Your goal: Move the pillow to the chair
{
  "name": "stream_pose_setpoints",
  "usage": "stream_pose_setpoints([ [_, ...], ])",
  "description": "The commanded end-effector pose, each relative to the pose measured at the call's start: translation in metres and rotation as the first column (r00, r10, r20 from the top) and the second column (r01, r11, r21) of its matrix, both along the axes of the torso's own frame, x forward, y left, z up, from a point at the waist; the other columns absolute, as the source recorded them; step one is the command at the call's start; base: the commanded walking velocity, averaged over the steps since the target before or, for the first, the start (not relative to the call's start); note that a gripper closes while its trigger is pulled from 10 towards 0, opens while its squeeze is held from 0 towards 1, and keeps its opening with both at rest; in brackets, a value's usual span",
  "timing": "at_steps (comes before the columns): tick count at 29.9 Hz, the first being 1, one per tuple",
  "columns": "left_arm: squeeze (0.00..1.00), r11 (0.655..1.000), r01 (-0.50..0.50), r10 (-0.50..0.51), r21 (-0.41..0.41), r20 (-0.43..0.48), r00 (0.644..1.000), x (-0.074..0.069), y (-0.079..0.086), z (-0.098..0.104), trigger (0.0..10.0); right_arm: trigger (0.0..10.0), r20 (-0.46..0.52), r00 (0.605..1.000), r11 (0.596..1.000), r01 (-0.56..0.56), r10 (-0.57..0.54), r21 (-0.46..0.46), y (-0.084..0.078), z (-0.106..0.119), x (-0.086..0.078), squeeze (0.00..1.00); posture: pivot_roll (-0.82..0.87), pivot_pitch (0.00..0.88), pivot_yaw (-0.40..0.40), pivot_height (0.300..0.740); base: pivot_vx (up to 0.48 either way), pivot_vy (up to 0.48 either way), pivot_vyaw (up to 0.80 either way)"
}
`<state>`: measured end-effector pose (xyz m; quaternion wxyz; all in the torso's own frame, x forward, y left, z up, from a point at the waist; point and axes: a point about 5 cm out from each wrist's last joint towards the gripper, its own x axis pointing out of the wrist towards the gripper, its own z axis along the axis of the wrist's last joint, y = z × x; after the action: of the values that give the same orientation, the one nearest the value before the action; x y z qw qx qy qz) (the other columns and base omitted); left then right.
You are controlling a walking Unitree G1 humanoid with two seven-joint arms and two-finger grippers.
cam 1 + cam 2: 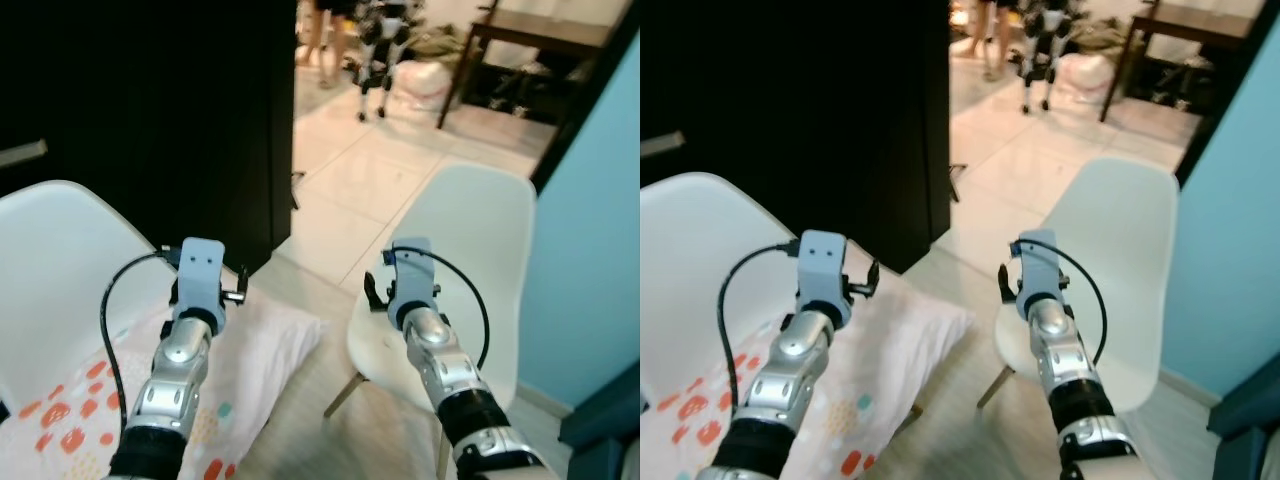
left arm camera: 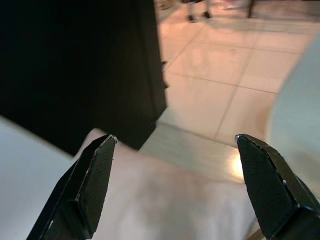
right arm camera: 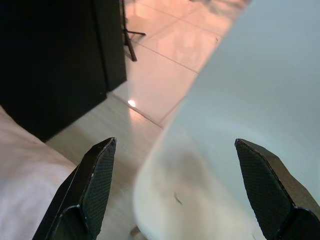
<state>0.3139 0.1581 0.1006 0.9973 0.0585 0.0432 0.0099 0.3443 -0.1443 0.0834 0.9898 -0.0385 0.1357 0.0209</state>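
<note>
Your pillow (image 1: 255, 350) lies on the left chair (image 1: 50, 260), under the left gripper (image 2: 175, 185), whose fingers (image 2: 87, 185) are spread and empty. The right gripper (image 3: 175, 190), released too, hovers over the right chair (image 1: 470, 240). You have one pillow, two chairs

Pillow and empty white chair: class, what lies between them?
Bare floor separates the pillow from the white chair in the right eye view.
</note>
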Motion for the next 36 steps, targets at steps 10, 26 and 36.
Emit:
stream_pose_setpoints([
  [10, 0.0, 1.0, -0.006, 0.006, -0.002, -0.012, 1.0, -0.0041, -0.0027, -0.005, 10.0, 10.0, -0.002, 1.0, 1.0, -0.005, 0.005, -0.015, 0.0003, -0.0014, -0.0005, 0.0, 0.01, 0.0, -0.066, 0.74, 0.0, 0.0, -0.8],
  [26, 0.0, 1.0, 0.009, -0.009, -0.023, -0.019, 1.0, -0.0023, -0.0089, -0.006, 10.0, 10.0, -0.009, 1.0, 1.0, 0.004, -0.004, -0.014, -0.0045, -0.0039, -0.0035, 0.0, 0.01, 0.0, -0.058, 0.74, 0.0, 0.0, -0.8],
  [36, 0.0, 1.0, -0.002, 0.001, -0.031, -0.019, 1.0, -0.0006, -0.0057, -0.0051, 10.0, 10.0, -0.003, 1.0, 1.0, 0.004, -0.004, -0.014, -0.0031, -0.0018, -0.0032, 0.0, 0.0, 0.0, -0.055, 0.74, 0.0, 0.0, -0.8],
])
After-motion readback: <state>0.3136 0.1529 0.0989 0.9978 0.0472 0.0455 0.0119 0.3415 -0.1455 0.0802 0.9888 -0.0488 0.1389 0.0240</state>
